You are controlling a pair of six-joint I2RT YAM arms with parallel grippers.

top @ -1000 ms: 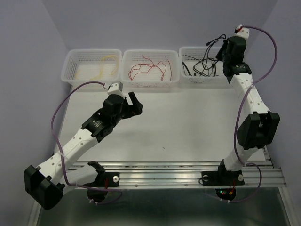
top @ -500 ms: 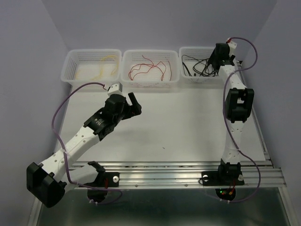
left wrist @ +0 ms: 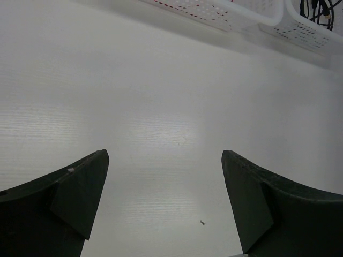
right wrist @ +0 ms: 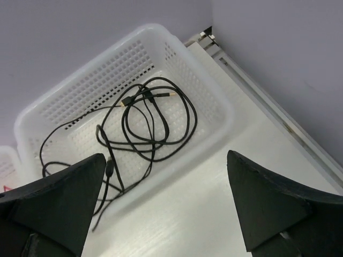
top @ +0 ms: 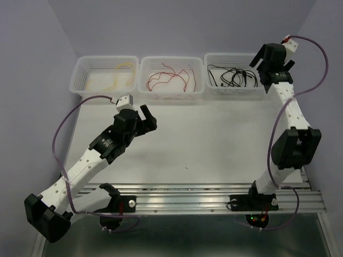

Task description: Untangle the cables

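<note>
Wide-open and empty, the right gripper (right wrist: 166, 160) hangs above the black cables (right wrist: 125, 126) in the far-right corner basket (right wrist: 211, 85). Red cables (top: 169, 80) and yellow cables (top: 115, 81) fill neighbouring baskets (top: 171, 95). The left gripper (left wrist: 164, 158), jaws equally wide, hovers left of centre.

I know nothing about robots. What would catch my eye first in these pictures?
Along the far edge of the table, the sorting by colour stands out: the left basket holds a yellow cable, the middle basket dark red cables, the right basket black cables. The right hand hovers open above the black cables, and the left hand hangs open over bare table.
</note>
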